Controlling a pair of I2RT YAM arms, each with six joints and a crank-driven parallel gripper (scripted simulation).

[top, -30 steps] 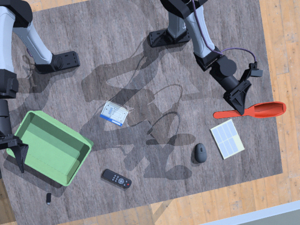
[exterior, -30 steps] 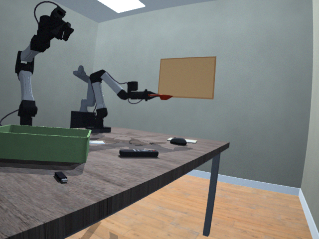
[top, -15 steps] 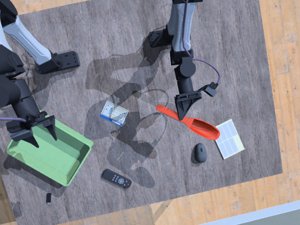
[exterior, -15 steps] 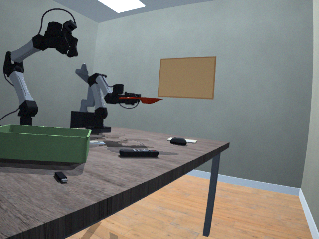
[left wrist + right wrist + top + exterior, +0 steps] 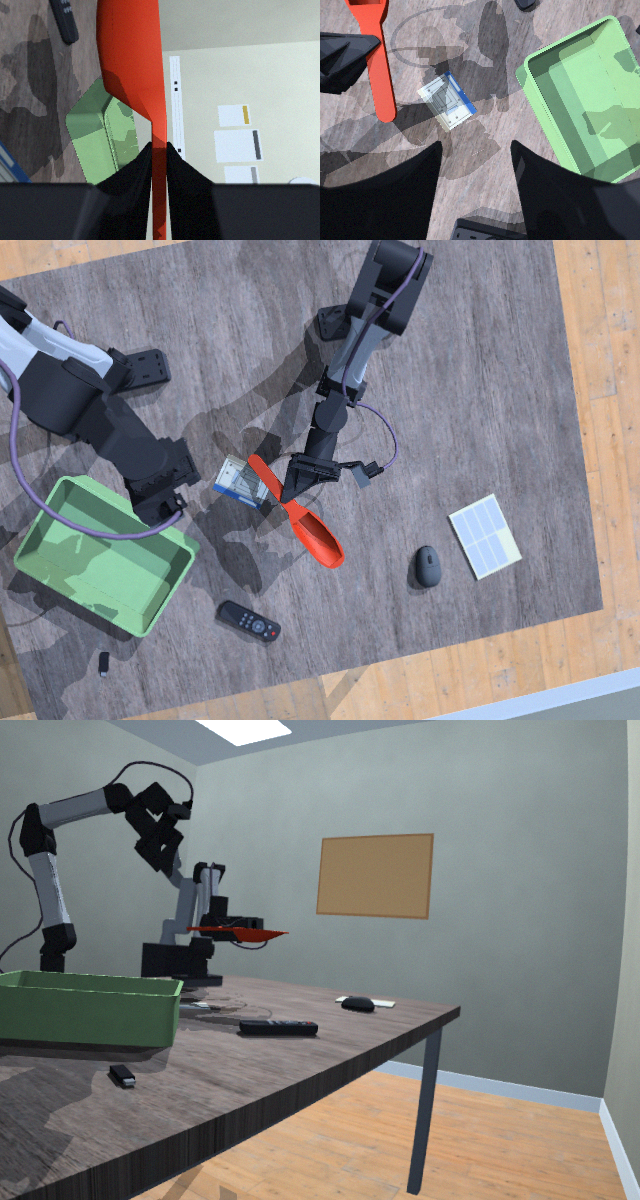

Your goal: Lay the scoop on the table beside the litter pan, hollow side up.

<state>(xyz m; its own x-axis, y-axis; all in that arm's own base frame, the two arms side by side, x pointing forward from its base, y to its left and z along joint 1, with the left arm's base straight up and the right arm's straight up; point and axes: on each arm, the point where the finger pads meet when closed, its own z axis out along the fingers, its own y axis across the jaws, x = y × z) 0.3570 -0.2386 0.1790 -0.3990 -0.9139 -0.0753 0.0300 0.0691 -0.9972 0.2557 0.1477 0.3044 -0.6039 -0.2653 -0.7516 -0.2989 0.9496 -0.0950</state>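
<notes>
Black USB stick, one, lying on the wood-grain counter near its front-left corner; litter pan, green, upright, set askew by the left edge; remote control, black, buttons up, between pan and front edge's middle; computer mouse, dark, towards the front-right corner; pale panelled card, flat, beside the mouse, nearer the right edge.

Scoop, red, hollow side up, roughly level, held above the counter's middle, well apart from the pan; left jaws narrow, closed on its handle; white-and-blue flat item, on the counter between pan and scoop in the top view; right jaws, parted, nothing between them, raised by the pan's side farther from the front edge; both arm bases towards the back edge.

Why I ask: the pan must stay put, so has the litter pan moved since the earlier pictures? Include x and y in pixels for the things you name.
No; the litter pan point(image 5: 192, 550) point(image 5: 87, 1014) point(image 5: 95, 150) point(image 5: 547, 117) keeps its place beside the remote point(image 5: 249, 621) point(image 5: 279, 1028) point(image 5: 65, 22).
</notes>
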